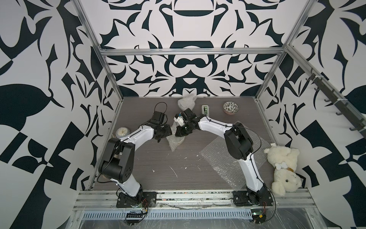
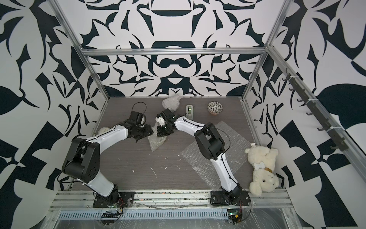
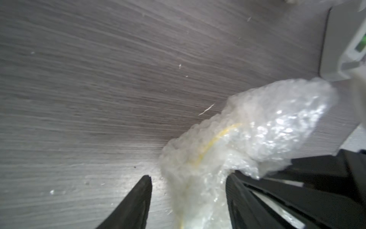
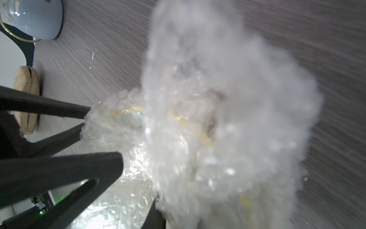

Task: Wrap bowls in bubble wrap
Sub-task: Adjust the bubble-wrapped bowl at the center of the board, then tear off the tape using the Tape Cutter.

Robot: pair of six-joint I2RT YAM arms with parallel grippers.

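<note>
Top views: bright, even overhead light, only faint soft shadows on table (image 1: 178, 158), sharp enough. Wrist views: bubble wrap (image 4: 227, 109) too close to lens, defocused, smeared; hot specular glare patches. Table grain in fair focus.

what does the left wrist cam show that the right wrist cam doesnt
Only the left wrist view: part of the tape dispenser, at the frame edge. Only the right wrist view: the blue-grey clock and a tan pouch. Both: the bubble-wrapped bowl, its yellow rim showing through the film, lying on the grey wood-grain table.
</note>
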